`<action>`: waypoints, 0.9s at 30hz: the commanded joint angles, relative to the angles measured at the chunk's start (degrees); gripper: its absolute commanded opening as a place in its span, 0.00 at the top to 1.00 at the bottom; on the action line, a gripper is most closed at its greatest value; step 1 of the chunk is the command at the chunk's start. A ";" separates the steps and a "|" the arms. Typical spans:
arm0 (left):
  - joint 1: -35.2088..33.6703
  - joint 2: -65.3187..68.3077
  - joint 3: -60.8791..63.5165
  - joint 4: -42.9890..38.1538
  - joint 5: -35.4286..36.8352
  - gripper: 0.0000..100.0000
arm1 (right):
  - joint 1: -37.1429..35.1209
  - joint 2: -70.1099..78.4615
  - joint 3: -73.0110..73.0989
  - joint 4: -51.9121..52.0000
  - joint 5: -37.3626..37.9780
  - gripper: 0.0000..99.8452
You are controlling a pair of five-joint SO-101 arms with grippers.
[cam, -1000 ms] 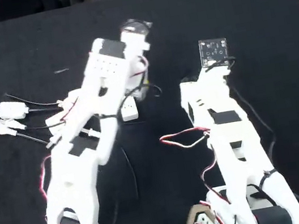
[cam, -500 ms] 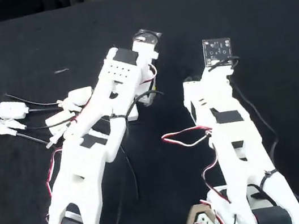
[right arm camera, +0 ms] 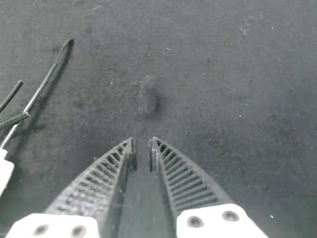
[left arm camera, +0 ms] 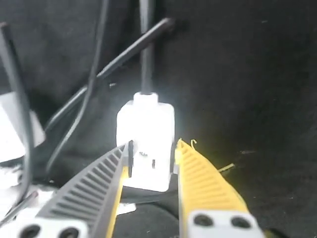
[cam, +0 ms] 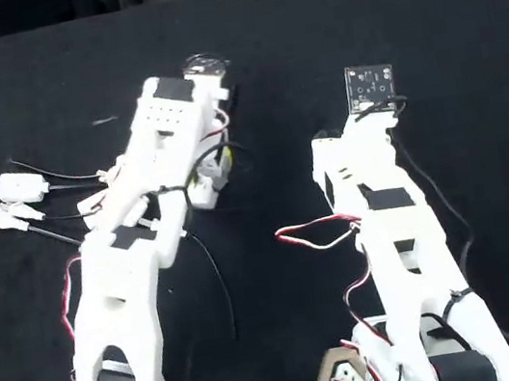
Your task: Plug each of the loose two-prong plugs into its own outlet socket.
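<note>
Left wrist view: white corded block [left arm camera: 145,134] sits between the fingers of the left gripper [left arm camera: 152,147]. The grey finger [left arm camera: 94,193] is beside one side face and the yellow finger [left arm camera: 203,183] beside the opposite one, but the gripper is still part open around the block. Cannot tell from the frames whether the block is a plug or a socket. A black cord [left arm camera: 146,49] leaves the end of the block farthest from the gripper and runs away across the tabletop [cam: 464,38]. More dark cords cross beside it on the grey-finger side.

High view: left arm [cam: 139,259] is stretched forward from its base on a diagonal, leaning toward the right arm [cam: 386,217]. Its wrist is pitched down, so the gripper points at the cloth under the wrist. A white box on a cord [cam: 19,187] and a small pronged plug [cam: 4,221] lie well apart from the left gripper, on the side away from the other arm.

Right arm is extended nearly straight ahead, wrist tipped down.

Right wrist view: right gripper [right arm camera: 142,148] hangs over bare black cloth. Its fingers are drawn almost together, with a sliver of gap at the tips and nothing held. A few thin black leads [right arm camera: 47,87] lie off to one side of it, not touching.
</note>
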 commanded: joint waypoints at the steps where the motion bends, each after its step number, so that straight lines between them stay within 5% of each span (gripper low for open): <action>1: -5.32 -3.60 3.47 -0.44 -1.67 0.85 | 0.70 0.13 -1.54 -1.49 -0.18 0.95; 20: -29.76 -22.24 29.76 -14.86 -10.64 0.85 | 0.70 0.13 -1.54 -1.49 -0.18 0.95; 27: -30.46 -31.74 36.09 -14.24 -11.96 0.84 | 0.62 0.13 -1.45 -1.49 -0.18 0.95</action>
